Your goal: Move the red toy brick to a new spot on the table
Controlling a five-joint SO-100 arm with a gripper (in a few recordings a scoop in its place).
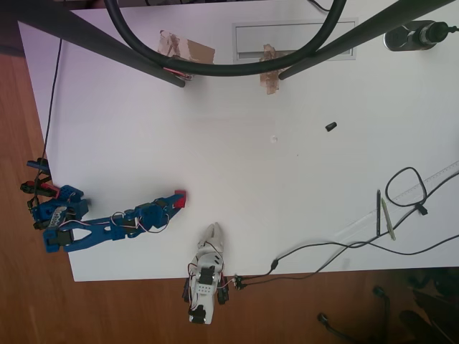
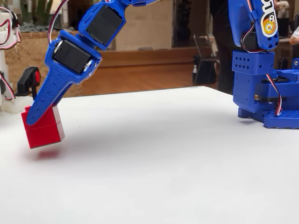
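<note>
Gripping the red toy brick (image 2: 43,127), my blue gripper (image 2: 35,116) holds it tilted just above the white table (image 2: 163,163), near its front edge in the overhead view.

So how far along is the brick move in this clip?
Done: the gripper has gripped the red toy brick. In hand: in the fixed view the brick hangs tilted just off the table, its shadow beneath. Left: setting it down elsewhere and letting go.

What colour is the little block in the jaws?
Bright red, clearest in the fixed view: the red toy brick.
</note>
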